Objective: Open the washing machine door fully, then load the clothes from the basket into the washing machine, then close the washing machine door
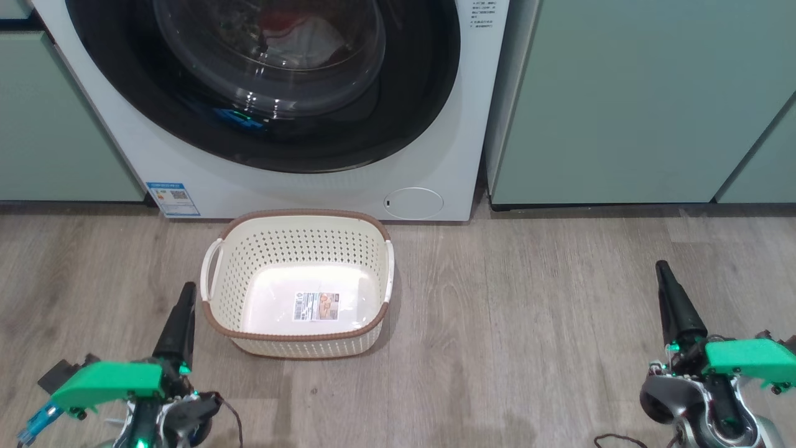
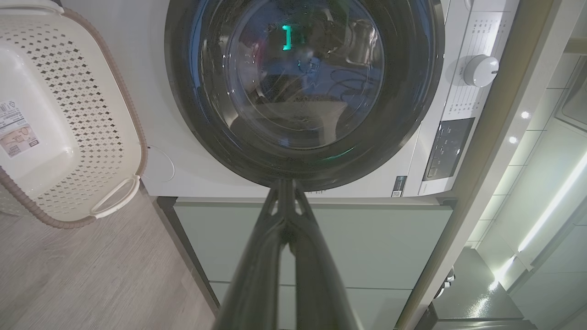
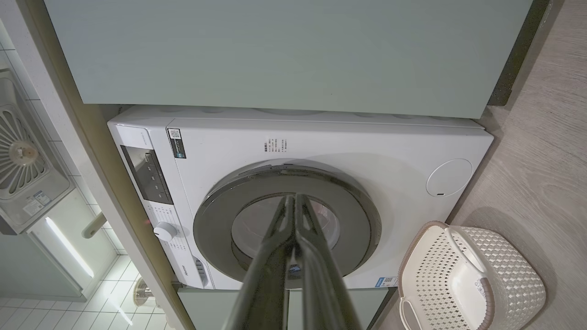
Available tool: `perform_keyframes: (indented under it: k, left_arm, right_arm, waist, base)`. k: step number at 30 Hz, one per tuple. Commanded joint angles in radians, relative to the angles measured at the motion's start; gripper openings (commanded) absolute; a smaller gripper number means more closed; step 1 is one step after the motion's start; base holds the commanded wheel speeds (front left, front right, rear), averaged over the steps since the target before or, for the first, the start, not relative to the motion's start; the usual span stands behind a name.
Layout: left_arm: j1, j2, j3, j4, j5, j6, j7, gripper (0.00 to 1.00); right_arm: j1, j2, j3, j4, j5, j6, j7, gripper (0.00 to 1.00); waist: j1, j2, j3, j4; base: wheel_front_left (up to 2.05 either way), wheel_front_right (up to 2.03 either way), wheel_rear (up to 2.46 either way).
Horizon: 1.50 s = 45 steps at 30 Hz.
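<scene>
Facing the robot: a big white front-loading washing machine point(image 1: 124, 143), set between pale green flat-fronted cabinets point(image 1: 622, 99).
Door: the large round washing machine door point(image 1: 423, 93), with a wide glossy black rim and a bulging clear glass centre, is closed. In the right wrist view it sits flush against the white front.
Behind the glass: red and white cloth point(image 1: 305, 34) is visible, blurred by reflections.
Low on the front: a round white flap point(image 1: 413, 203) at the right and a small blue label point(image 1: 173, 198) at the left.
Basket: the small cream rectangular plastic basket point(image 1: 298, 249), with perforated sides, a brown woven-look rim and white side handles, stands upright on the grey wood-grain floor point(image 1: 528, 311). It is close in front of the machine, below the door.
Basket bottom: a printed paper sticker point(image 1: 316, 307) lies on the pale inner base.
Left gripper point(image 1: 186, 292): at the lower left of the head view, just beside the basket's near left corner and not touching it. Its two long dark fingers point(image 2: 261, 256) are pressed together, clenched on nothing.
Right gripper point(image 1: 662, 267): at the lower right of the head view, over the floor and well apart from the basket. Its fingers point(image 3: 270, 256) are likewise closed tip to tip, with nothing held.
</scene>
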<state>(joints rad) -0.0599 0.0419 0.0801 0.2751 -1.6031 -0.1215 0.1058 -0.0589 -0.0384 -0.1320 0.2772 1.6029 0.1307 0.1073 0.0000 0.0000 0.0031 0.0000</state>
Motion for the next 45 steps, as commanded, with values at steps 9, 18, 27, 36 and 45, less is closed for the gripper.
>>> perform_keyframes:
  k: [9, 18, 27, 36, 45]
  left_arm:
    - [-0.048, 0.008, 0.034, -0.030, -0.006, -0.009, 0.007, 0.00]
    - [-0.048, 0.008, 0.034, -0.030, -0.006, -0.009, 0.007, 0.00]
    - [-0.048, 0.008, 0.034, -0.030, -0.006, -0.009, 0.007, 0.00]
    - [-0.048, 0.008, 0.034, -0.030, -0.006, -0.009, 0.007, 0.00]
    - [-0.048, 0.008, 0.034, -0.030, -0.006, -0.009, 0.007, 0.00]
  right_arm:
    - [-0.049, -0.012, 0.017, -0.032, 0.005, 0.000, 0.007, 0.00]
    - [-0.049, -0.012, 0.017, -0.032, 0.005, 0.000, 0.007, 0.00]
    - [-0.049, -0.012, 0.017, -0.032, 0.005, 0.000, 0.007, 0.00]
    - [-0.049, -0.012, 0.017, -0.032, 0.005, 0.000, 0.007, 0.00]
    - [-0.049, -0.012, 0.017, -0.032, 0.005, 0.000, 0.007, 0.00]
  waist:
    - [0.0000, 0.0000, 0.000, 0.000]
    - [0.0000, 0.0000, 0.000, 0.000]
    - [0.0000, 0.0000, 0.000, 0.000]
    - [0.0000, 0.0000, 0.000, 0.000]
    - [0.0000, 0.0000, 0.000, 0.000]
  base:
    - [0.00, 0.00, 0.00]
    - [0.00, 0.00, 0.00]
    - [0.00, 0.00, 0.00]
    - [0.00, 0.00, 0.00]
    - [0.00, 0.00, 0.00]
